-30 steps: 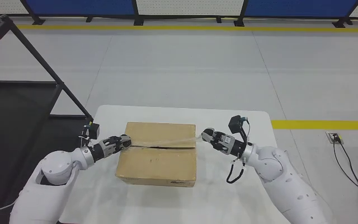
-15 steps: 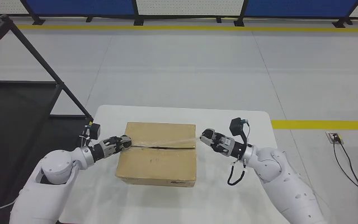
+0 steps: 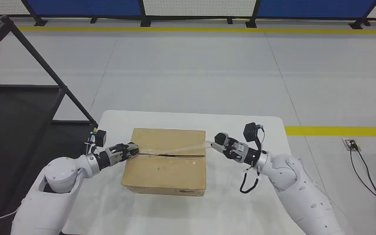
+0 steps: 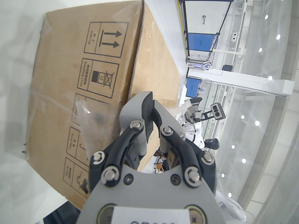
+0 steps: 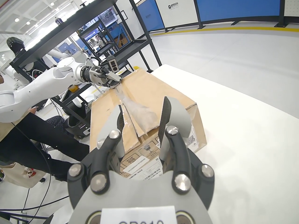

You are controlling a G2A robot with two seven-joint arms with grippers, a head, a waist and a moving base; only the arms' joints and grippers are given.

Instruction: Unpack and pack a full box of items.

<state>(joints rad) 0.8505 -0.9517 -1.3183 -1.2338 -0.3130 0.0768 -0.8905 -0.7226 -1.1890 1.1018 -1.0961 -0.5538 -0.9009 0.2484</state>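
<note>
**Box** (image 3: 164, 170): brown cardboard, standing on the white table (image 3: 252, 200) near its middle, long side running from arm to arm. The 2 top flaps lie down, and a dark slit shows along part of the centre seam. Printed handling marks cover the end face toward the left arm. Labels sit on the end face toward the right arm.

**Tape** (image 3: 176, 147): 1 strip of clear film along the seam, wrinkled and lifted off the cardboard for much of its length. In the right wrist view it rises from the flaps to the far end of the box, where it meets the left gripper (image 3: 131, 149). Its other end reaches the box's right edge, just beside the right gripper (image 3: 216, 141).

**Left gripper:** at the top edge of the box's left end, in line with the seam. Its fingers are drawn together, with the pads meeting at the tips. It appears to be pinched on the tape end, though the grip point itself is small and not clearly resolved.

**Right gripper:** just off the box's right end, level with the top edge, pointing along the seam. Its fingers are spread apart and not closed on anything.

**Rack** (image 3: 50, 71): black metal frame standing on the floor beside the table's left side.
</note>
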